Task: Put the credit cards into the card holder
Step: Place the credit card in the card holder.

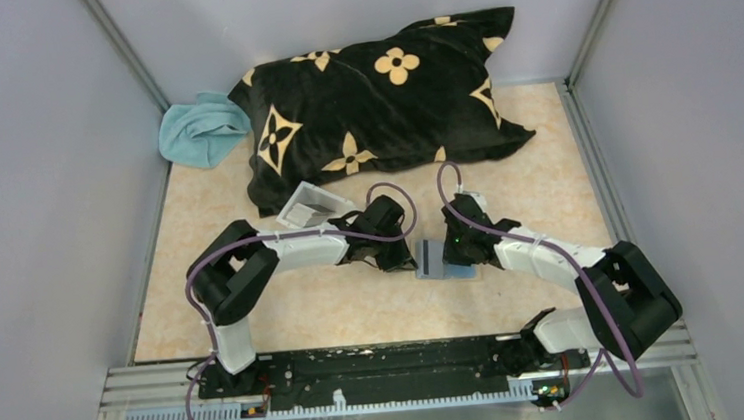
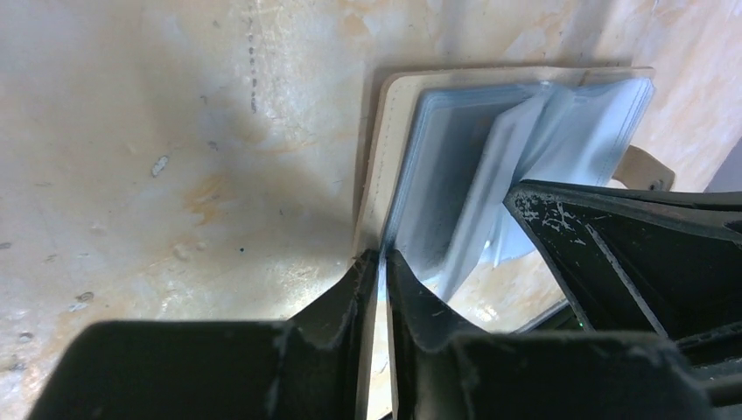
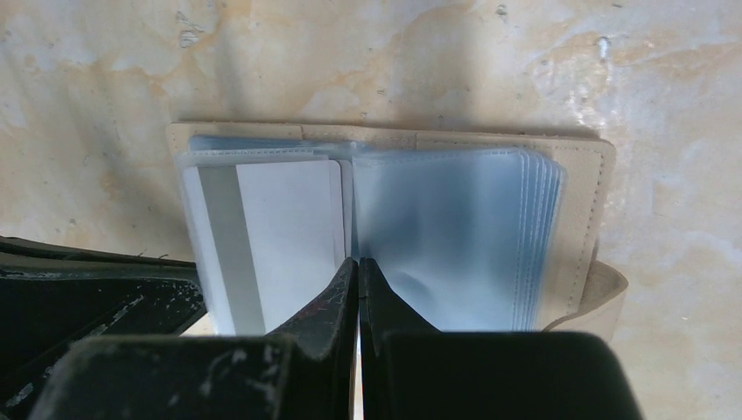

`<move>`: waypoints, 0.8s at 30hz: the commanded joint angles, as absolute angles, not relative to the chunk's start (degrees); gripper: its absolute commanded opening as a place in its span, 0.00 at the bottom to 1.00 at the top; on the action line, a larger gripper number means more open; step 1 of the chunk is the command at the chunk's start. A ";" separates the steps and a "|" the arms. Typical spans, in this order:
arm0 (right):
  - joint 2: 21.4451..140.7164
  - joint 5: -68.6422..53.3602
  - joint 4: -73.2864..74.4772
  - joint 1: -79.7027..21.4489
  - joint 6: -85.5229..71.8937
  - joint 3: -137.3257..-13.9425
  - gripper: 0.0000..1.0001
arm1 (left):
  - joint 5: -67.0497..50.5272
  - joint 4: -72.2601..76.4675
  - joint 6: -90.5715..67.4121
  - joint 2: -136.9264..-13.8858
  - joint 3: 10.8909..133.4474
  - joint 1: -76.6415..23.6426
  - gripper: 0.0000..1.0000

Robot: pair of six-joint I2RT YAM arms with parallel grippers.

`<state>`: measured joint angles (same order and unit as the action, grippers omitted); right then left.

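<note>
We find the card holder (image 1: 434, 258) lying open on the table (image 1: 356, 312), near the middle, with the two arms meeting over it. Its tan cover faces down and its clear sleeves (image 3: 446, 236) fan upward.

The left gripper (image 2: 382, 262) comes in from the holder's 9 o'clock side. Its fingers are pressed together on a thin pale edge, which we take to be the rim of the tan cover, pinning that half flat. The right gripper (image 3: 358, 262) comes in from about 3 o'clock. Its fingers are also pressed together, right at the fold, and seem to nip one sleeve leaf, though we cannot be sure how much they hold.

In the right wrist view one pale credit card (image 3: 262, 236) with a grey stripe sits inside a sleeve on the left-hand page. We judge that at least one card is in place. The sleeves on the other page look empty.

We cannot say how many remain. No other credit cards show on the table. A clear tray (image 1: 306, 207) stands at about 10 o'clock from the holder, just beside the left arm, and something greyish may lie in it. If more are there, they are what is left to fetch and slot in.

At 12 o'clock lies a black pillow (image 1: 379, 99), and a blue cloth (image 1: 199, 133) sits in the far corner at 10 o'clock.
</note>
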<state>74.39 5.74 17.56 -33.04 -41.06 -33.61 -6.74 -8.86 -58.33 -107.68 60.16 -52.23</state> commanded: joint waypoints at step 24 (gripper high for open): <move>77.37 3.24 14.89 -38.39 -40.16 -40.81 0.00 | 14.33 -31.20 -59.50 -98.93 53.81 -51.87 0.49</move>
